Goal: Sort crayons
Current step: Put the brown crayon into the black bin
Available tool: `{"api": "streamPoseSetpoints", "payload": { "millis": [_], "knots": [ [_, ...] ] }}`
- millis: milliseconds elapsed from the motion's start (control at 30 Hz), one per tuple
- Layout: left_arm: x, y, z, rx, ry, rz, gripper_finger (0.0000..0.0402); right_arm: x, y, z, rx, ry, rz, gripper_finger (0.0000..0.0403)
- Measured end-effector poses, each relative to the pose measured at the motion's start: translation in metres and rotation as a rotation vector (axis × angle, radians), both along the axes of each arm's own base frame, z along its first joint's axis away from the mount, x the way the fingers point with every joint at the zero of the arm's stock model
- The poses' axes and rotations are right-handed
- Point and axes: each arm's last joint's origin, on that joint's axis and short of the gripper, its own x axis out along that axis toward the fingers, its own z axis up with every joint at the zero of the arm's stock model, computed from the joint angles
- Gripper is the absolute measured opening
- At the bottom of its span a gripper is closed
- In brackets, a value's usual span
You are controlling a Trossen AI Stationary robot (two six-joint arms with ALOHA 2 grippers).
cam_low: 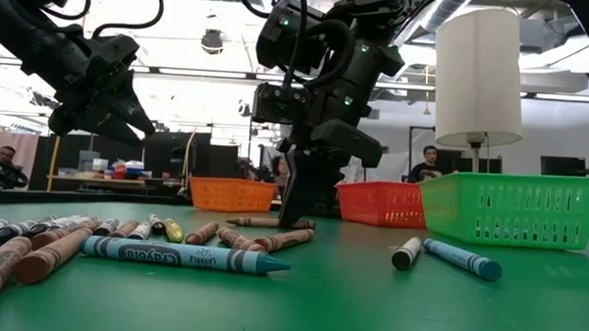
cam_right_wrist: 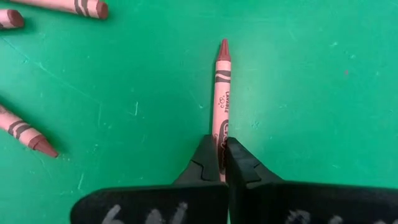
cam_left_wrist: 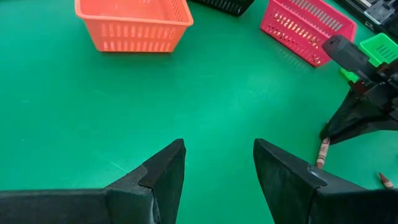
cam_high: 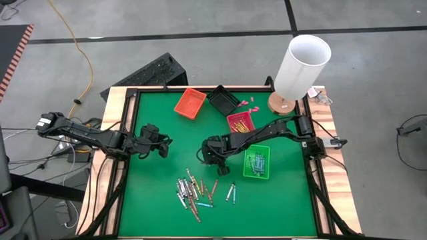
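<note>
While your right gripper (cam_right_wrist: 221, 155) sits down on the mat just left of the green tray (cam_high: 257, 163), it's pinched on a brown-red crayon (cam_right_wrist: 221, 93). Rest of the crayons (cam_high: 193, 190) lie below-left of that tray. Left gripper (cam_left_wrist: 217, 168) hangs spread, well left of it.

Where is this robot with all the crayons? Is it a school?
Probably a robot lab or workshop, not a school: a bare concrete floor with a trailing yellow cable, and monitors with a person behind.

The right pincer (cam_right_wrist: 221, 158) is lowered to the surface (cam_high: 280, 207) near its centre, fingers (cam_right_wrist: 202, 163) pinched together, arm reaching in from the right edge. The left pincer (cam_left_wrist: 217, 165) hovers at the left side, fingers spread apart.
</note>
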Motion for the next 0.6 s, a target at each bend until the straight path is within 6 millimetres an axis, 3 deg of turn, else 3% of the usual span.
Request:
{"api": "streamPoseSetpoints", "payload": {
  "millis": [367,600],
  "knots": [
    [0.0,0.0,0.0,-0.002,-0.002,0.001,0.018,0.005,-0.011,0.012,0.019,-0.037,-0.071,0.0],
    [0.0,0.0,0.0,-0.002,-0.002,0.001,0.018,0.014,-0.025,0.033,-0.046,-0.092,-0.138,0.0]
  ]
}}
